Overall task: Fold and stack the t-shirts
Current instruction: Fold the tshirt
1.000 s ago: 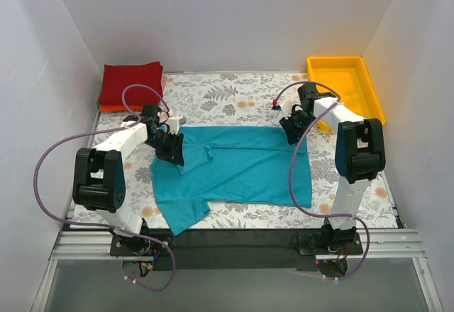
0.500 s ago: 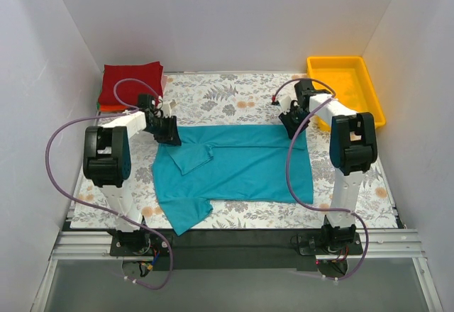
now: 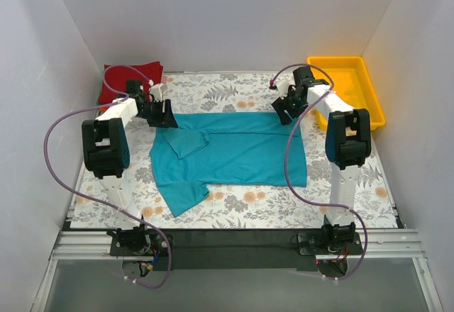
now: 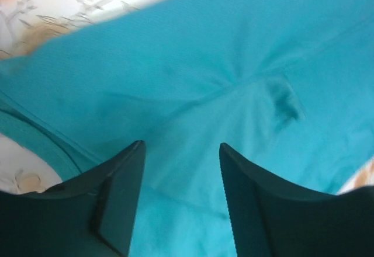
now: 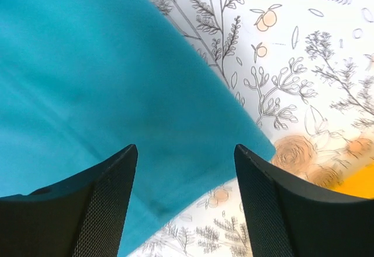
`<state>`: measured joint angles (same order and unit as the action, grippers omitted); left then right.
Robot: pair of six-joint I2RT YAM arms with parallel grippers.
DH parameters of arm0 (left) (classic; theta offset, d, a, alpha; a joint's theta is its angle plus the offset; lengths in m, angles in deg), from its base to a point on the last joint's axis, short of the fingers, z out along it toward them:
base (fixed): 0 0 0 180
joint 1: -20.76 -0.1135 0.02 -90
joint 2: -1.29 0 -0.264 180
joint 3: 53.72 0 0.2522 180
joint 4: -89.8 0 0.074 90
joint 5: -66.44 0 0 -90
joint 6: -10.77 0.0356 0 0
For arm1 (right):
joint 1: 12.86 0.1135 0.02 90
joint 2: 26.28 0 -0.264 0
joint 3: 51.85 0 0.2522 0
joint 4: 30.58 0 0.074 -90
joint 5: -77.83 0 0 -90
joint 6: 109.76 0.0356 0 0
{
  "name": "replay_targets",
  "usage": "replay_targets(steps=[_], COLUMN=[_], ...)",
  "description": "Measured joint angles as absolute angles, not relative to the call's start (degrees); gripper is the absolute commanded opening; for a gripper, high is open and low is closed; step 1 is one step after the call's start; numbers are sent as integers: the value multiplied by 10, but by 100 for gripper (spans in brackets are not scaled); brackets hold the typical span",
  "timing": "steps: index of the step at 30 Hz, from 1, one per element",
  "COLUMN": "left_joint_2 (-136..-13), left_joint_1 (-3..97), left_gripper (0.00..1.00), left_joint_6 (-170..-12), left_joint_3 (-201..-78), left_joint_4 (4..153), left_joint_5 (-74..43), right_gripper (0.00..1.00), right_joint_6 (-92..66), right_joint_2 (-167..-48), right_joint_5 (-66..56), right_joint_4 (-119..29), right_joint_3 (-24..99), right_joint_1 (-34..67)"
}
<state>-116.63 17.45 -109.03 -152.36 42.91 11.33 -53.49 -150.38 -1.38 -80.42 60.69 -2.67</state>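
Note:
The teal-blue t-shirt (image 3: 241, 152) lies spread on the floral table covering, one sleeve folded over near its left end and another hanging toward the near edge. My left gripper (image 3: 164, 116) is at the shirt's far left corner. In the left wrist view it (image 4: 181, 152) is open, with teal cloth (image 4: 234, 64) under the jaws. My right gripper (image 3: 284, 111) is at the far right corner. In the right wrist view it (image 5: 186, 152) is open over the shirt's corner (image 5: 87, 64). A folded dark red shirt (image 3: 135, 71) lies at the back left. Orange cloth shows under its edge.
A yellow tray (image 3: 369, 88) stands at the back right beside the right arm. White walls enclose the table on three sides. Bare floral covering (image 3: 234, 92) shows behind the shirt and along the near edge (image 3: 284, 209).
Both grippers have moved toward the back of the table. The teal shirt's far edge has shifted back with them and now lies straighter.

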Motion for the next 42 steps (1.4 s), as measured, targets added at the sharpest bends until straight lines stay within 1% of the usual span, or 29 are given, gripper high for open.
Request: replay_targets(steps=[2, 4, 5, 6, 7, 8, 9, 11, 13, 15, 18, 22, 34, 38, 41, 42], left_joint_2=[-1133, -1078, -1040, -999, -957, -923, -882, -817, -774, -753, -746, -730, -678, -656, -632, -628], left_joint_1=[174, 174, 174, 173, 171, 171, 171, 170, 168, 168, 168, 168, 168, 187, 224, 238], left_gripper=[56, 56, 56, 56, 56, 54, 53, 52, 52, 52, 51, 51, 52, 52, 52, 52], left_joint_6=[-1065, -1023, -992, -960, -929, -906, -873, -815, -766, -729, -701, -683, -662, -654, -653, -653], left_joint_3=[-1517, -1498, -1483, -1467, -1450, -1435, -1413, -1366, -1313, -1263, -1220, -1180, -1120, -1098, -1067, -1057], left_joint_4=[395, 358, 336, 311, 287, 270, 248, 210, 173, 147, 129, 133, 167, 188, 215, 223], left_joint_5=[133, 150, 157, 164, 168, 170, 171, 171, 164, 155, 145, 128, 94, 84, 63, 57], right_gripper=[75, 73, 72, 68, 66, 64, 59, 56, 52, 51, 49, 49, 48, 48, 44, 40], right_joint_6=[-546, -560, -566, -575, -583, -590, -596, -609, -619, -623, -627, -636, -647, -649, -650, -650], right_joint_2=[-1476, -1415, -1383, -1337, -1291, -1245, -1194, -1105, -1045, -1016, -1005, -988, -984, -984, -988, -992], right_joint_5=[0, 13, 18, 24, 29, 33, 35, 35, 30, 24, -2, -42, -71, -77, -86, -91], right_joint_4=[-822, -836, -845, -855, -862, -863, -869, -876, -889, -899, -909, -902, -844, -831, -819, -814], right_joint_3=[605, 581, 566, 546, 521, 491, 457, 373, 289, 214, 114, 48, 27, 3, -13, -16], right_joint_1=[-27, -26, -25, -23, -20, -15, -7, 16, 43, 65, 76, 76, 78, 82, 83, 83])
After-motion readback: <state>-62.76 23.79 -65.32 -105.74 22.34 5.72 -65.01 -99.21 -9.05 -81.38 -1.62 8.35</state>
